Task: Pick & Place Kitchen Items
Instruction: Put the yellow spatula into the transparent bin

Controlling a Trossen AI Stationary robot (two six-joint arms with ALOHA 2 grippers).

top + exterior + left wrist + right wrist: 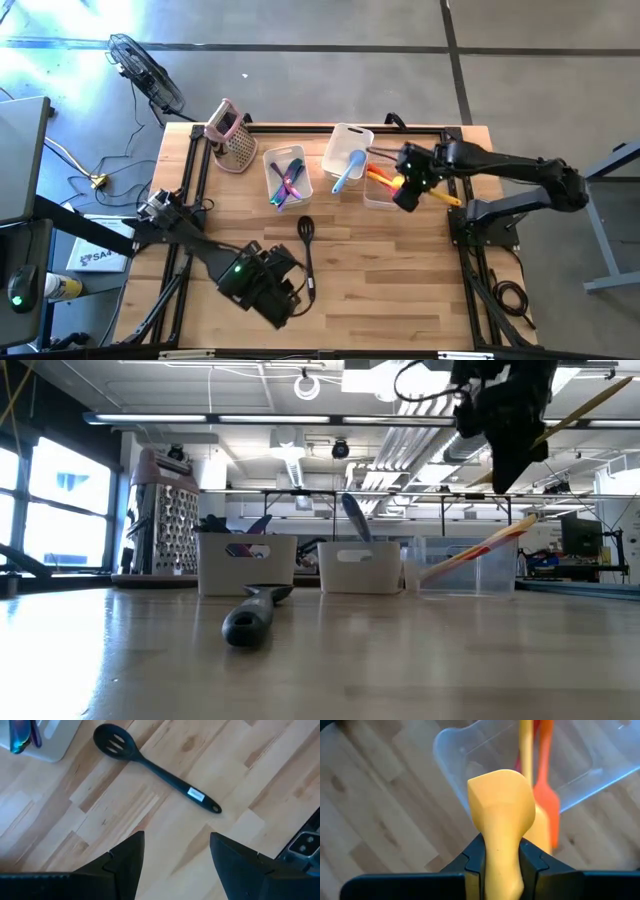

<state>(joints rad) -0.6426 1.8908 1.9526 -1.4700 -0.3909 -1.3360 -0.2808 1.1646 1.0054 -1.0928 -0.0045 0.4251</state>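
Note:
My right gripper (407, 193) hangs over the clear tub (378, 190) at the far right and is shut on a yellow spatula (501, 800). In that tub lean an orange spatula (546, 805) and other red and yellow utensils. A black slotted spoon (306, 250) lies flat on the table's middle. My left gripper (175, 850) stands open above the table, just left of the spoon's handle. The left tub (287, 178) holds purple and blue utensils, and the white middle tub (347, 150) holds a blue spatula. My right gripper pinches the yellow spatula's neck (501, 851), just behind the blade, between its two fingers. The fingers point steeply down. The blade sticks out past the fingertips, and the handle (445, 197) runs back toward the table's right edge. The spatula is lifted clear above the clear tub.
A metal grater with a pink top (232, 135) stands at the table's far left corner. A dark frame runs along the table's edges (195, 160). Bare wood lies in the middle and along the near right of the table.

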